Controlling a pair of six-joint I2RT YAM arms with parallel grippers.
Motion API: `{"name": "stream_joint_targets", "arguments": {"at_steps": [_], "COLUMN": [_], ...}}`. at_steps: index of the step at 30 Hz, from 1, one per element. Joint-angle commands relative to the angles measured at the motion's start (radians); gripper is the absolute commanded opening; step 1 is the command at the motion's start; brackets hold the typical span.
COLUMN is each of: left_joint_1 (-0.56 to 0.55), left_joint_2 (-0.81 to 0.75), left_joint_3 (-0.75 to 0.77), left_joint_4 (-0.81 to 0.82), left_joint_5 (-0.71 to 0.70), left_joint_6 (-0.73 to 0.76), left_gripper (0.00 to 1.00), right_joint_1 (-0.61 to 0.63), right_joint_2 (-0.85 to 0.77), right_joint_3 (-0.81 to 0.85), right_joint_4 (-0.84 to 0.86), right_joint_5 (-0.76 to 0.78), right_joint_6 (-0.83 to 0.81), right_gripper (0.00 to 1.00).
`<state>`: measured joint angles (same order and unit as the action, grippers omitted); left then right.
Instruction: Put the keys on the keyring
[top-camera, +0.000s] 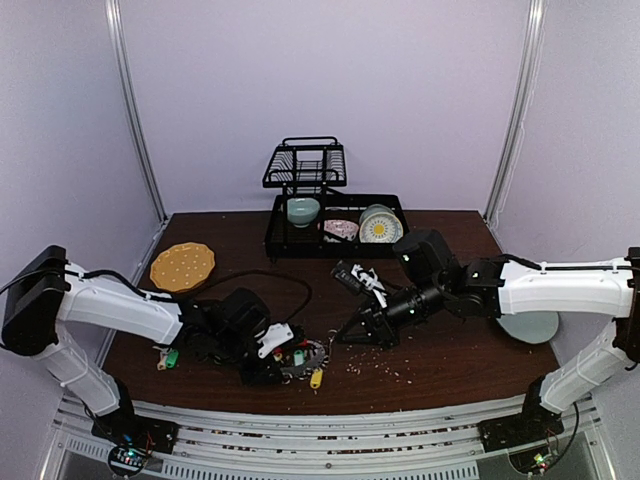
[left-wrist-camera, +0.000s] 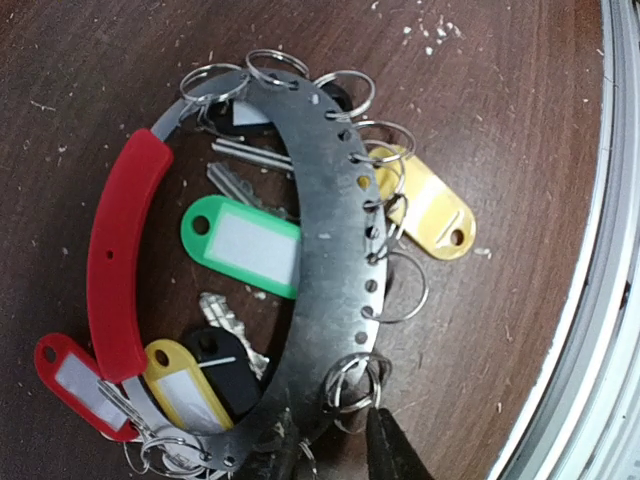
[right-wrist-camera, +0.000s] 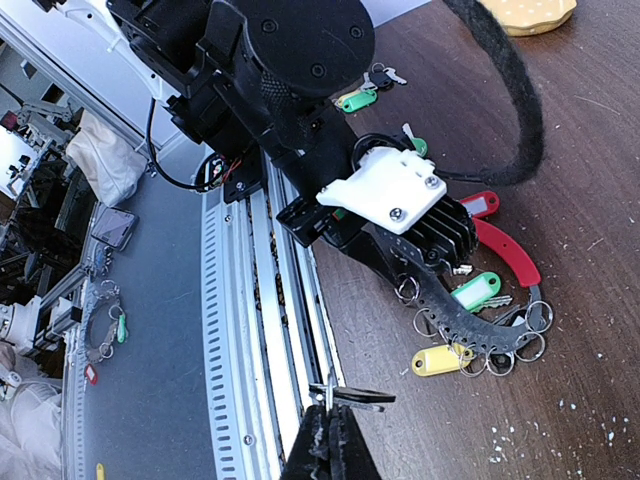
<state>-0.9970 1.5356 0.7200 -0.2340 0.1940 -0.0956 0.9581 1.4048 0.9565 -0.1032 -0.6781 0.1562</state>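
One keyring (left-wrist-camera: 325, 260) sits near the table (top-camera: 450, 370) front edge, carrying six tags (left-wrist-camera: 240, 245) — two yellow, two dark, one green, one red (paper inserts blank). The left gripper (right-wrist-camera: 400, 262) clamps its perforated metal band; the right gripper (right-wrist-camera: 328, 425) pinches one key (right-wrist-camera: 352, 397) — one green-tagged key (top-camera: 170, 357) lies well apart

Right of the keyring (top-camera: 306, 358) the brown table (top-camera: 450, 365) lies bare, with only crumbs (top-camera: 385, 372) and, farther right, a pale green plate. The left gripper (top-camera: 280, 366) sits clamped on its left rim. Just behind-right hangs the right gripper (top-camera: 338, 338), pinching a key (right-wrist-camera: 352, 397). A dish rack (top-camera: 335, 225) stands well behind.
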Motion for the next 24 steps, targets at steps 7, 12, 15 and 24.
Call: {"name": "stream_joint_targets", "arguments": {"at_steps": [7,12,15,24], "left_joint_1": [-0.002,-0.005,-0.005,-0.005], "left_joint_2": [0.044,0.016,-0.033,-0.246], "left_joint_3": [0.024,0.007,0.012,-0.017], "left_joint_4": [0.051,0.051,0.039,0.058], "left_joint_5": [0.039,0.050,0.042,-0.017], "left_joint_6": [-0.055,-0.056,-0.046,0.007], "left_gripper": [0.19,0.00,0.00,0.00], "right_joint_1": [0.003,0.004,0.003,0.002], "right_joint_2": [-0.011,-0.013,-0.009,-0.014], "right_joint_3": [-0.002,-0.006,-0.001,-0.002], "right_joint_4": [-0.008,0.000,0.000,0.003], "right_joint_5": [-0.008,-0.006,-0.007,-0.004], "right_joint_6": [-0.006,-0.006,-0.007,-0.003], "right_gripper": [0.00,0.00,0.00,0.00]}}
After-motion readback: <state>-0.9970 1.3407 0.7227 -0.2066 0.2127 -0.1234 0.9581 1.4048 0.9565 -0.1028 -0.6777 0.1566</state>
